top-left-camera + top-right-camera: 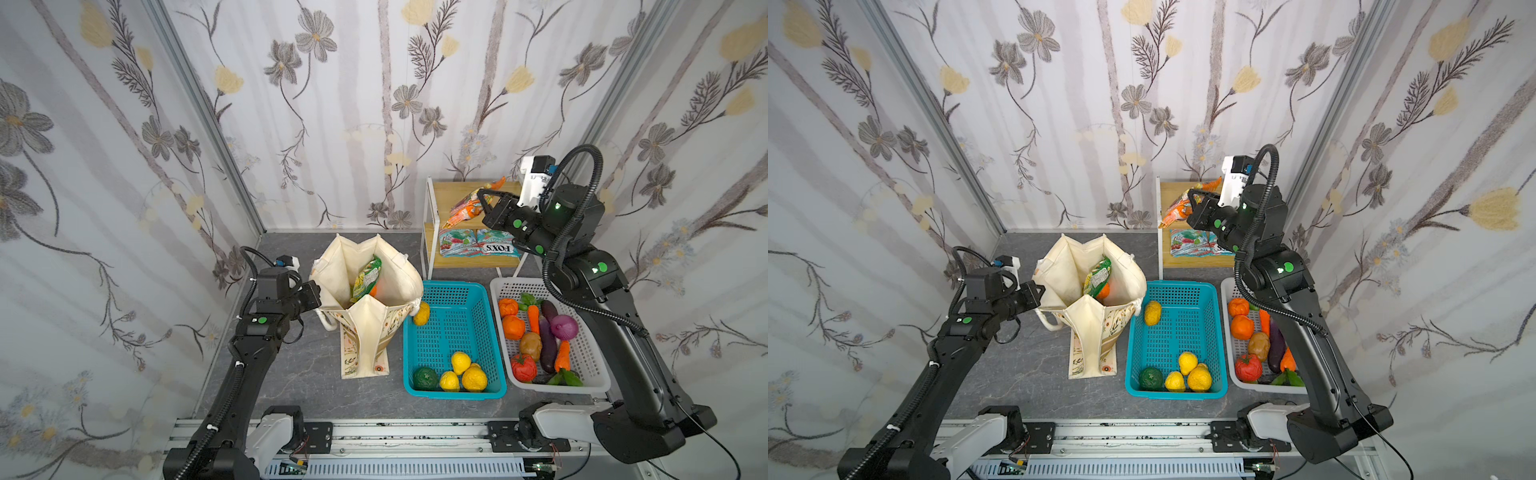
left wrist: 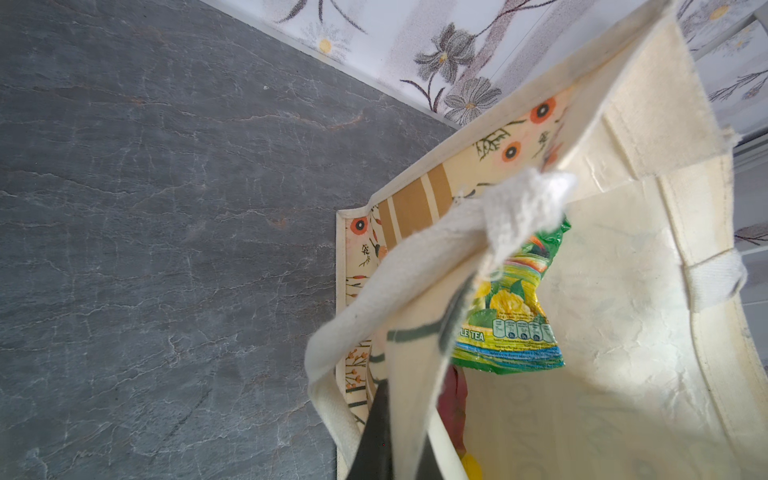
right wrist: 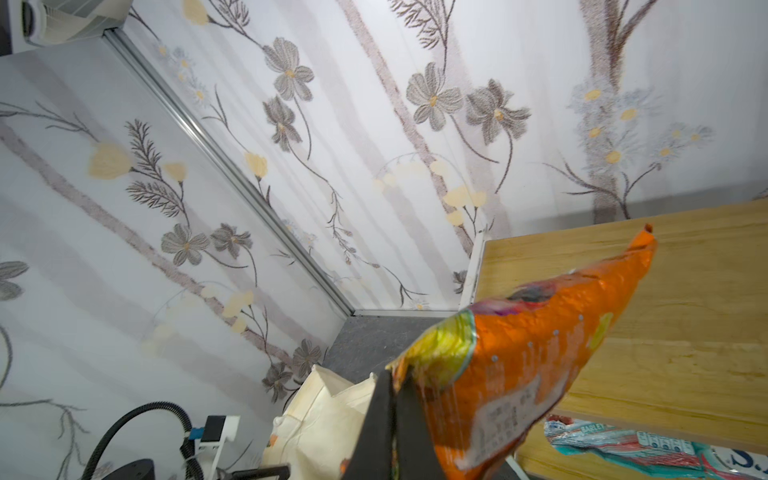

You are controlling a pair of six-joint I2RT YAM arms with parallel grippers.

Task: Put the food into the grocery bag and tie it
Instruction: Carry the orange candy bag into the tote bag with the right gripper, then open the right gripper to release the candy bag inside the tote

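The right end effector [image 1: 482, 202] is pressed shut on an orange packet [image 1: 465, 209], pinching it near one edge and holding it in the air over the wooden shelf [image 1: 446, 195] at the back right of the worktop [image 1: 299, 361]. The right wrist view shows the same grip: the black fingers [image 3: 388, 419] clamp the crinkled foil and the orange packet [image 3: 523, 357] stretches away from them, its long axis running up to a pointed far corner. The coming move turns on one relation. The bag [image 1: 332, 266] stands to the left of the held packet and nearer the front, and its mouth faces up, so the packet most likely has to travel leftward and forward before it is let go. The right arm already has the load; the left end effector [image 1: 318, 293] is beside the bag and is closed on its near rim, which appears to keep the mouth wide. The left wrist view shows its fingers [image 2: 374, 436] gripping the cream cloth. The bag is soft canvas with a floral print outside, and it is spread wide at the top. A glossy green packet [image 1: 366, 277] stands on end inside with an orange fruit beside it. Further produce lies in the teal basket [image 1: 494, 320] and the white basket [image 1: 496, 286] to the bag's right.
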